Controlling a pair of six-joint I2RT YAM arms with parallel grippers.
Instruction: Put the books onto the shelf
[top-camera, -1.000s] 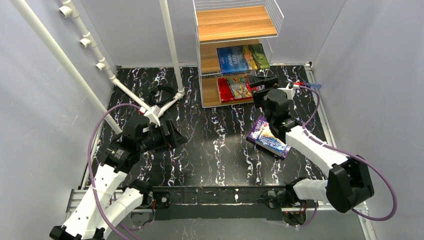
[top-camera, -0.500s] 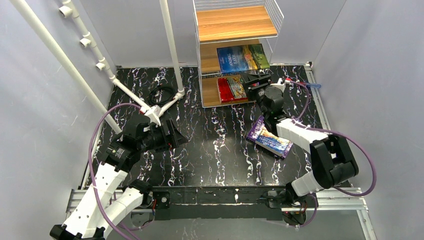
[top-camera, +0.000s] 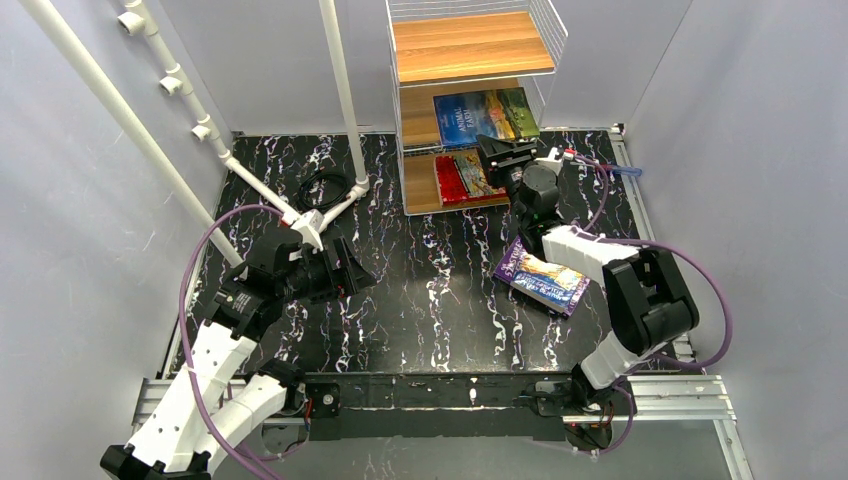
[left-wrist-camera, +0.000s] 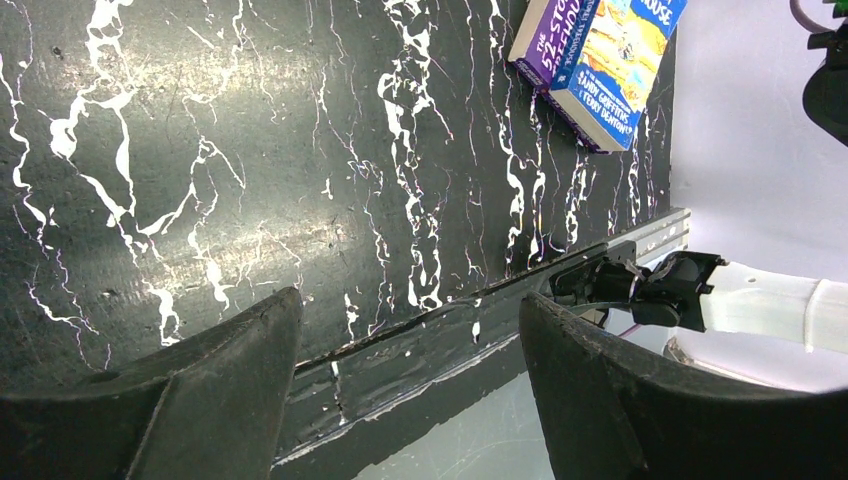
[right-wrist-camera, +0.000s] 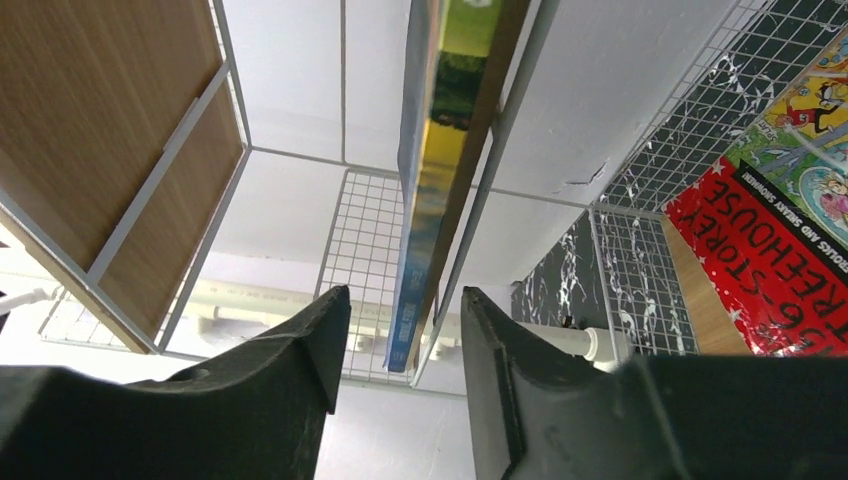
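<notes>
Shelf, a white wire rack with three wooden boards, is standing at the far edge of the black marbled worktop. The blue "Animal Farm" paperback is lying flat on the shelf's middle board. The red "Storey Treehouse" paperback is lying flat on the shelf's bottom board. The right claw is reaching into the shelf's front right corner, between the bottom and middle boards. In the right wrist view the "Animal Farm" paperback and the board under it are showing edge-on, lined up with the gap of the right claw. Its fingers are standing apart, with daylight on both sides of that edge, so they are not clamping anything. The red paperback is showing to the right in that view. The purple "52-Storey" paperback is lying on the worktop in front of the shelf, to its right and well apart from it. There is blue on its cover too; the left wrist view is showing both, purple and blue. The left claw is hovering over the worktop, well to the front left of the shelf, with its jaws wide apart. A white pipe frame and a coiled black cable are sitting just left of the shelf.
</notes>
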